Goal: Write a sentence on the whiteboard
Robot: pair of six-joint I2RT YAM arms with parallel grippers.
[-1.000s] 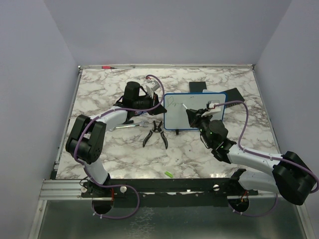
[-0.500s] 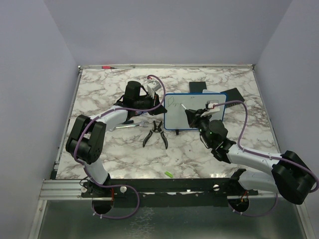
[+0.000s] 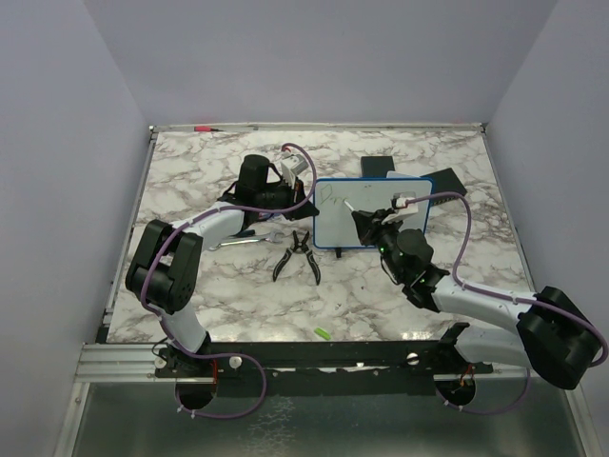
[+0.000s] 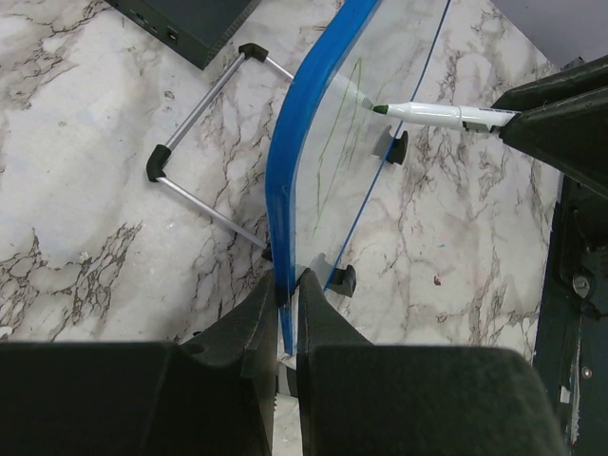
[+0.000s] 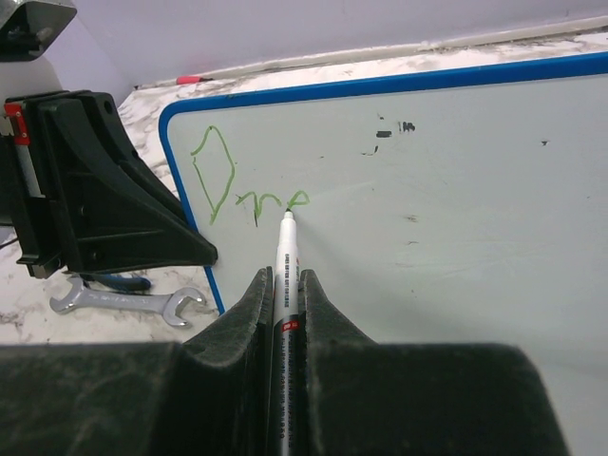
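Compared with the frame one second earlier, the sentence (image 5: 256, 201) is growing: a few small letters were already trailing to the right of the green loop, and the marker tip is sitting at the end of the last one. Nearest the arm bases, a small green object (image 3: 322, 332) is lying alone on the marbled surface (image 3: 190, 286). Farther in, black-handled pliers (image 3: 297, 255) are lying with handles spread, and a silver wrench (image 3: 243, 241) is resting just to their left. Beyond these, the right gripper (image 5: 284, 285) is closing narrowly on a white marker (image 5: 285, 242), holding it lengthwise between the fingers with the tip touching the board face. The whiteboard (image 3: 376, 190) is standing just right of the surface's centre, propped up on small black feet. The left gripper (image 4: 288, 288) is pinching the board's left blue edge, its fingers nearly together with the frame between them. The green writing is occupying the upper left corner of the board, while the rest of the white face is carrying only a few dark specks. Behind the board, two flat black pads (image 3: 381, 165) are lying near its top edge, and a red-capped pen (image 3: 205, 128) is resting along the far rim of the surface.
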